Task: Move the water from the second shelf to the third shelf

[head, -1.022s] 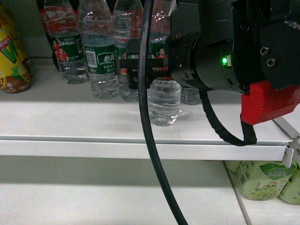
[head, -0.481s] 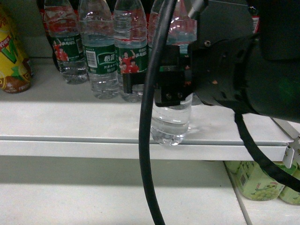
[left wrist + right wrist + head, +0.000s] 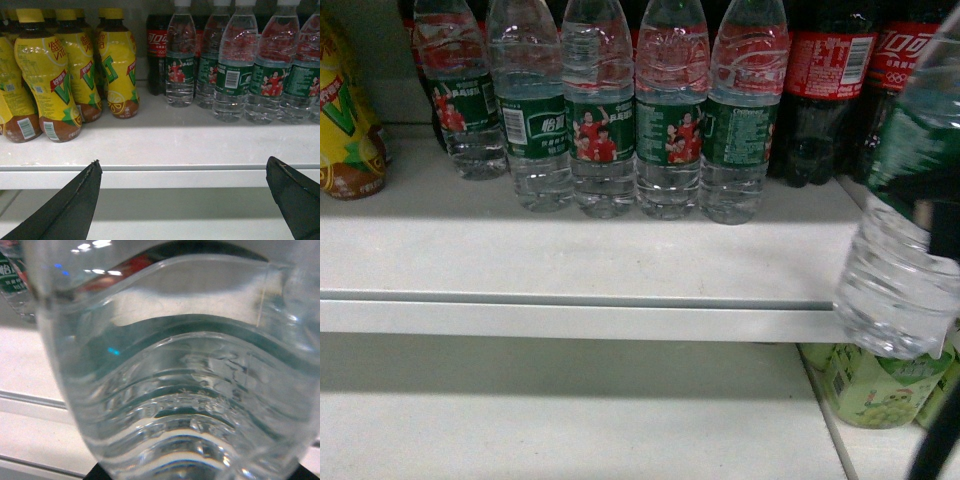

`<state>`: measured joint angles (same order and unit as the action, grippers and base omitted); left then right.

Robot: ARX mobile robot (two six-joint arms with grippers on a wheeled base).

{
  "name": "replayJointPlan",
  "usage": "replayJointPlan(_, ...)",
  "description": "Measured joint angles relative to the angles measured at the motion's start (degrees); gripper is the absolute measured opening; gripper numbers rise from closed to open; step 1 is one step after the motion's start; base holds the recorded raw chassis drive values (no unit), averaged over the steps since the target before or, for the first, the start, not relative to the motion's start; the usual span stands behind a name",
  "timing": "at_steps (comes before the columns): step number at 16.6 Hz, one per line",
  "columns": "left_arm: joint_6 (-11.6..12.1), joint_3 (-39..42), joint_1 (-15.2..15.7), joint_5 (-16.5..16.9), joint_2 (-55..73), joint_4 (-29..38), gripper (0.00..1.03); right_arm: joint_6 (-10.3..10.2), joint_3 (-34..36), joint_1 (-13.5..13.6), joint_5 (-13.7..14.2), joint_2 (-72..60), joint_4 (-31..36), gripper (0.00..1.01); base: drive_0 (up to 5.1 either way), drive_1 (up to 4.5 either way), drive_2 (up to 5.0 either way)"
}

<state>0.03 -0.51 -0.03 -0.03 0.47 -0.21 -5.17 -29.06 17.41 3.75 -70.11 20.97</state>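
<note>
water bottle tilted, cap up-right, base off the shelf.

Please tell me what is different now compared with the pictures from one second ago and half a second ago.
The water bottle that stood at the shelf front has been pulled off it; it now hangs tilted at the right edge, clear of the shelf. The right arm has backed out of the middle. The row of water bottles stayed in place.
</note>
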Motion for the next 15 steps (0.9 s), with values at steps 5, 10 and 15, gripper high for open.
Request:
replayJointPlan(5, 0.00, 0.00, 0.00, 0.02, 0.02, 0.02, 0.98, 0.70, 5.51, -10.05, -5.55, 20.74, -11.56, 0.39, 0.0, 0.00, 0.0)
replayJointPlan(10, 0.00, 0.00, 0.00, 0.02, 0.02, 0.00, 0.98, -0.04, 8.46, -10.54, -5.77, 37.11, -22.82, 0.39, 0.0, 0.00, 0.0)
replayJointPlan(15, 0.00, 0.00, 0.00, 0.00, 0.02, 0.02, 0.98, -0.66, 8.72, -9.90, -4.31, 38.88, -23.65, 0.39, 0.0, 0.00, 0.0)
